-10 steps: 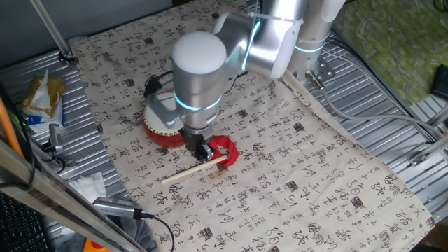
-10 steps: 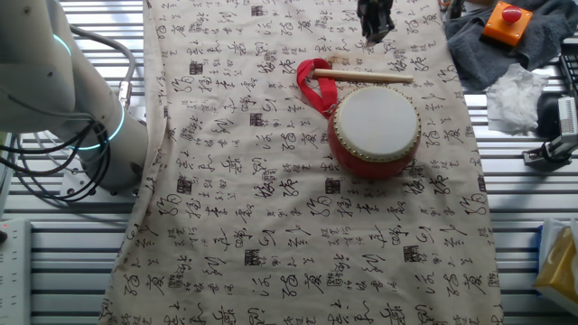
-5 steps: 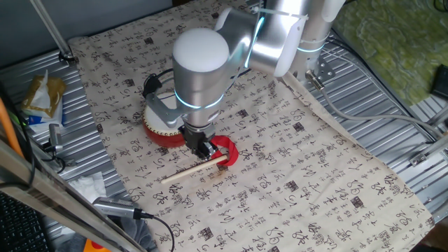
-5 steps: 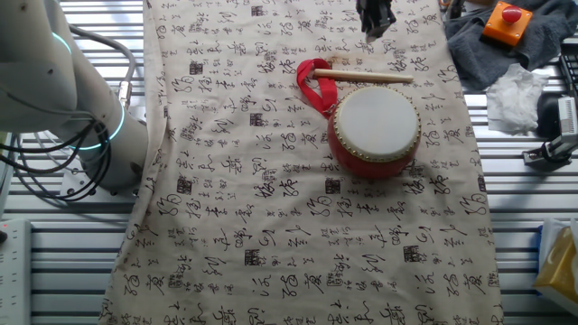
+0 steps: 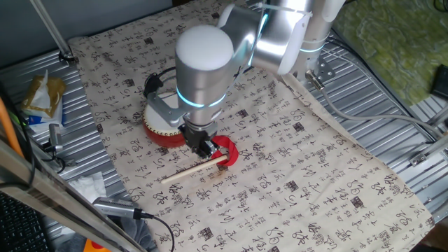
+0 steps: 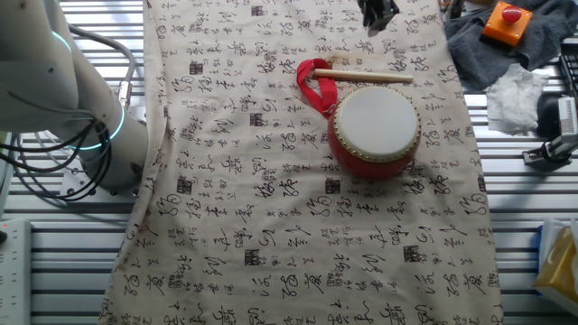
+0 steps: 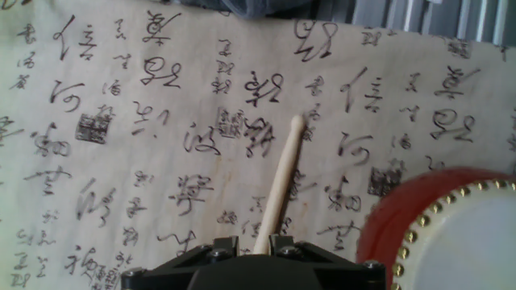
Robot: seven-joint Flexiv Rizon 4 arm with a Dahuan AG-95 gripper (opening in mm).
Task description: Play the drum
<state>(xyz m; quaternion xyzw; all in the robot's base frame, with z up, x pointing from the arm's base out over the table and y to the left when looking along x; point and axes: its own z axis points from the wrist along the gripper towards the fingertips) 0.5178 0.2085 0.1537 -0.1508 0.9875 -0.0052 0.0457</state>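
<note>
The drum (image 6: 375, 126), red-bodied with a white skin, stands on the printed cloth; in one fixed view its red side (image 5: 157, 131) and part of its skin show behind the arm. The hand view catches its studded rim (image 7: 451, 234) at lower right. Its red ribbon (image 6: 312, 81) lies beside it. A thin pale stick (image 5: 192, 171) (image 6: 366, 77) lies flat on the cloth next to the drum. My gripper (image 5: 205, 150) hangs open over the ribbon-side end of the stick. In the hand view the stick (image 7: 282, 181) runs out from between the fingers of the gripper (image 7: 254, 242), with gaps either side.
A grey cloth with an orange box and red button (image 6: 506, 20) and a white tissue (image 6: 515, 95) lie just past the cloth's edge near the drum. A tissue packet (image 5: 42, 94) and a cable with a plug (image 5: 119, 208) sit on the ribbed metal table.
The arm has shifted slightly, and the gripper has edged toward the frame's top in the other fixed view. The stick and drum have not moved.
</note>
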